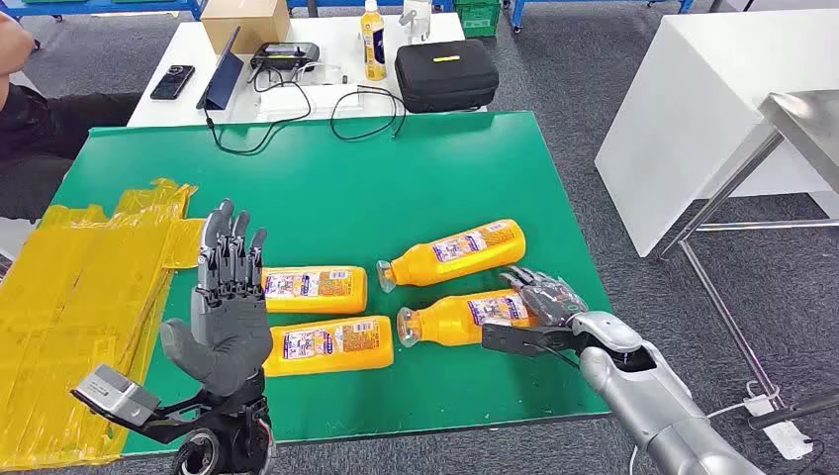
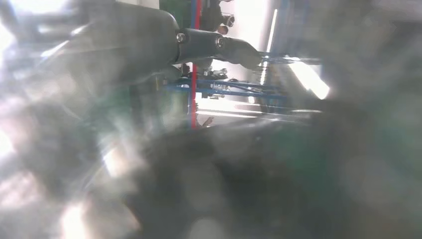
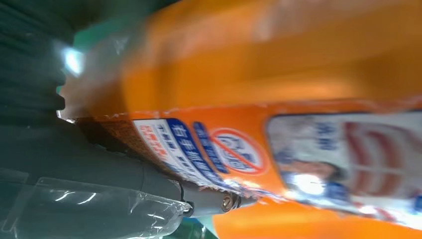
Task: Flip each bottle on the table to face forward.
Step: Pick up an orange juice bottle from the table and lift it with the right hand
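Right robot hand (image 1: 542, 297) apparently gripping orange bottle (image 1: 465, 319); left robot hand (image 1: 230, 297) released.

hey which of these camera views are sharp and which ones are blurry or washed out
Head view: sharp, evenly lit, the green table and orange bottles clear. Left wrist view: badly hazed, with glare and flare; just the robot hand's thumb and part of the background read clearly. Right wrist view: too close, so the bottle is soft, though its label is partly legible.

Orange bottles (image 1: 315, 290) with seemingly white-blue labels on green table (image 1: 396, 168).
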Controlling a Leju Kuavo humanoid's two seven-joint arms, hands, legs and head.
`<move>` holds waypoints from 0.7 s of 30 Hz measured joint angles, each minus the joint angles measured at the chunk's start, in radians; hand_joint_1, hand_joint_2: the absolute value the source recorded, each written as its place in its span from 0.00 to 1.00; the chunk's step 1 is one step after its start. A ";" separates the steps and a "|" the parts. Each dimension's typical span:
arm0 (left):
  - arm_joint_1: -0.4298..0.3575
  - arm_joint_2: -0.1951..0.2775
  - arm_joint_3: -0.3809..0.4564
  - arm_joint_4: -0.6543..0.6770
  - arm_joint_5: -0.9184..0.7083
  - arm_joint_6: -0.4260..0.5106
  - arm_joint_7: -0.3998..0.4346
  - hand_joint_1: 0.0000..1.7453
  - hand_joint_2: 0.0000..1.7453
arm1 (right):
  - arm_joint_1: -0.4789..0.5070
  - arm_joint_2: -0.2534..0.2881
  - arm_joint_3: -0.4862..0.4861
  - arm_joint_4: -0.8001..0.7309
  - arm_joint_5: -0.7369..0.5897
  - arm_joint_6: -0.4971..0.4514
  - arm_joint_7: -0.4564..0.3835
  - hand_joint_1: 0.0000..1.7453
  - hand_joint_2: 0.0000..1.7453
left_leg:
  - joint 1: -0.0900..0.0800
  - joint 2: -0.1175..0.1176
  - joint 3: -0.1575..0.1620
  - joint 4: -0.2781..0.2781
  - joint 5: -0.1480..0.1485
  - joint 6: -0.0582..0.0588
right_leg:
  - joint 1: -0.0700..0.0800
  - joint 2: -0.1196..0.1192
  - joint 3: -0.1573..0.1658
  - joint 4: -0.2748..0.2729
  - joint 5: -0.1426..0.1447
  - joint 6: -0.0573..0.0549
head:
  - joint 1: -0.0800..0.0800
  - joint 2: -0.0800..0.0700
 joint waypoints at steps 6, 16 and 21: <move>-0.001 0.000 0.001 0.007 0.011 -0.001 0.000 0.00 0.00 | -0.014 -0.020 0.019 0.007 -0.037 0.016 0.000 1.00 1.00 | 0.000 0.000 0.001 0.000 0.000 0.000 | 0.000 0.000 0.002 0.000 0.000 0.000 | 0.000 0.000; 0.005 0.000 0.002 0.010 0.022 -0.011 -0.006 0.00 0.00 | 0.008 -0.018 0.036 0.009 -0.072 -0.055 0.008 1.00 1.00 | 0.000 0.000 0.003 0.000 0.000 0.000 | 0.000 0.000 0.003 0.000 0.000 0.000 | 0.000 0.000; 0.010 0.000 0.002 0.010 0.022 -0.008 -0.007 0.00 0.00 | 0.031 -0.009 0.022 -0.002 -0.086 -0.093 0.011 1.00 1.00 | 0.000 0.000 0.003 0.000 0.000 0.000 | 0.000 0.000 0.004 0.000 0.000 0.000 | 0.000 0.000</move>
